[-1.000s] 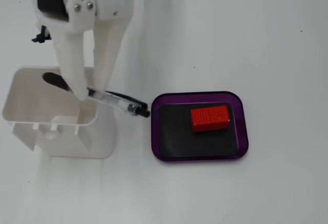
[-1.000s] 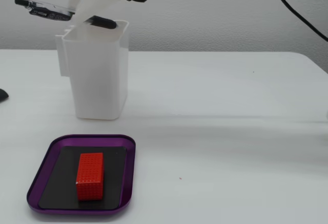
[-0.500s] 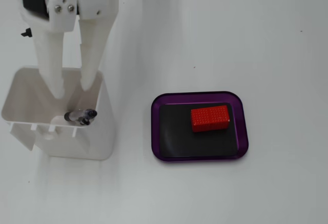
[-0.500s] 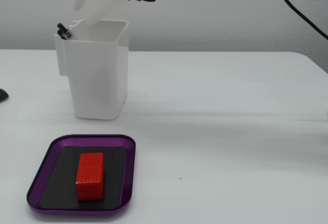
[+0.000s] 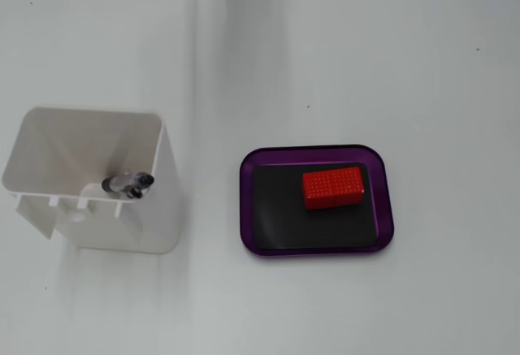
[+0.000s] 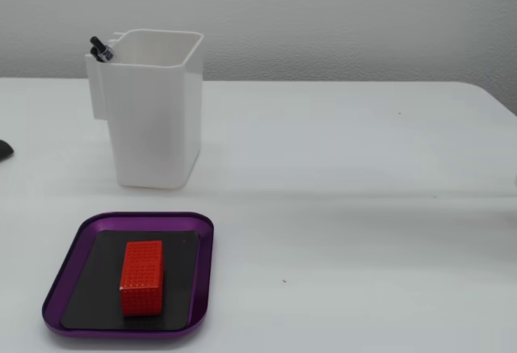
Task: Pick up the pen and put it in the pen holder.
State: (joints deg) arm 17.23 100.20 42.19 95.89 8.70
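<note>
A white square pen holder (image 5: 122,209) stands on the white table; it also shows in a fixed view (image 6: 153,119) at the back left. A pen (image 5: 128,183) with a clear body and black tip stands inside it, leaning against one wall. Its black end (image 6: 101,49) sticks out above the holder's rim. The tip of a gripper just shows at the top edge of one fixed view.
A purple tray (image 5: 382,209) with a black inner mat holds a red studded block (image 5: 333,188). The same tray (image 6: 202,280) and block (image 6: 142,277) sit in front of the holder. A dark object (image 6: 4,149) peeks in at the left edge.
</note>
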